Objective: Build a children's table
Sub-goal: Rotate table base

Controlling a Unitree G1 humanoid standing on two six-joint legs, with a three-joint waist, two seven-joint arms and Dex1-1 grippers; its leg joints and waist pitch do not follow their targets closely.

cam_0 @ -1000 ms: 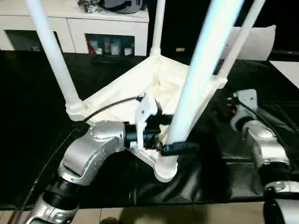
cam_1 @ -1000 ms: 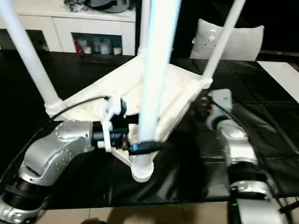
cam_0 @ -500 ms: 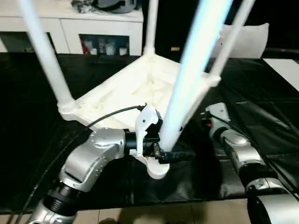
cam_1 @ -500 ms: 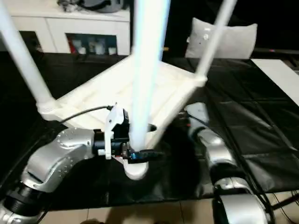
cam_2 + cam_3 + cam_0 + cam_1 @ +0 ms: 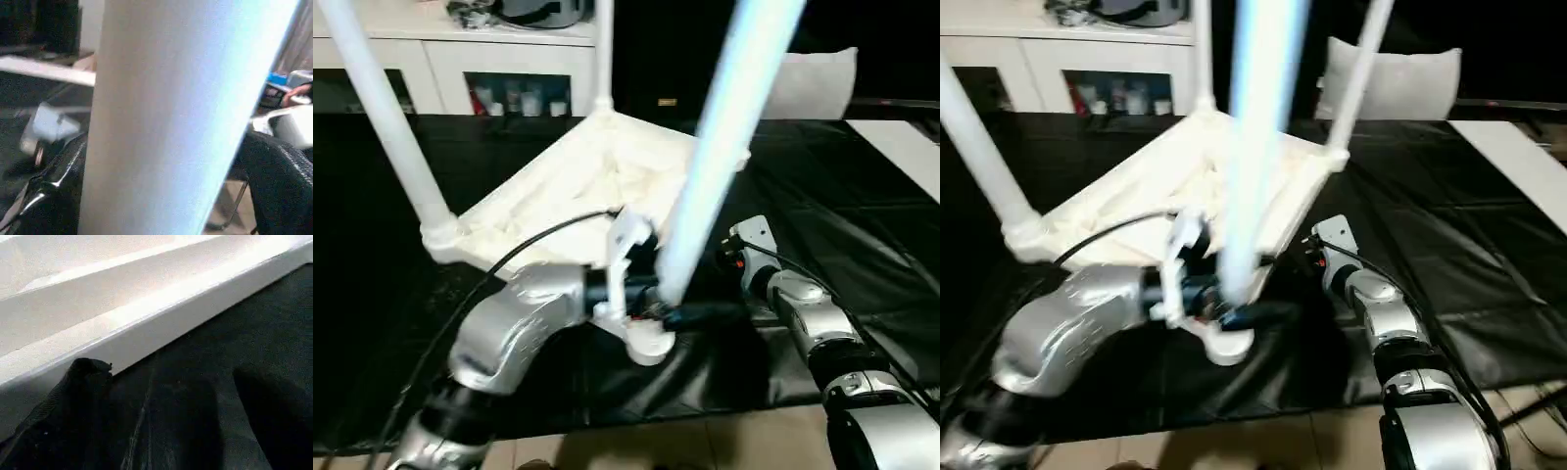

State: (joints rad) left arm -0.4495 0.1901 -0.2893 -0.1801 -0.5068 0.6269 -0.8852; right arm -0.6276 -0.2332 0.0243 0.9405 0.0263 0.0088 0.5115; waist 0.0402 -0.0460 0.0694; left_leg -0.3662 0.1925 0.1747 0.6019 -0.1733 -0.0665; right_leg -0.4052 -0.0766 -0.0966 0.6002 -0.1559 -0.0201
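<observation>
Left jaws: clenched round the near leg (image 5: 705, 186) low down, just above its socket (image 5: 649, 345); in the left wrist view one black finger (image 5: 281, 181) pressed on the leg's flank. Likely grip for seating or twisting the leg home.
Left gripper (image 5: 658, 311): reaching across from the left at socket height, forearm level, so force goes in close to the joint.
Right jaws: released, nothing between them; in the right wrist view two dark fingers (image 5: 73, 396) spread, one tip just under the top's rim, low over the black sheet.
Right gripper (image 5: 1304, 257): tucked by the top's right edge, probably to steady it against the left arm's push.
Top (image 5: 587, 186): upside down on the black-covered table (image 5: 862, 176), underside up so sockets face upward.
Legs: four standing up from the corners; left leg (image 5: 382, 117), far leg (image 5: 603, 49), right leg (image 5: 1363, 69).
Stage: all legs in place; judged a final tightening of the near one.
Behind: cabinet (image 5: 499, 69), cushion (image 5: 818, 83).
</observation>
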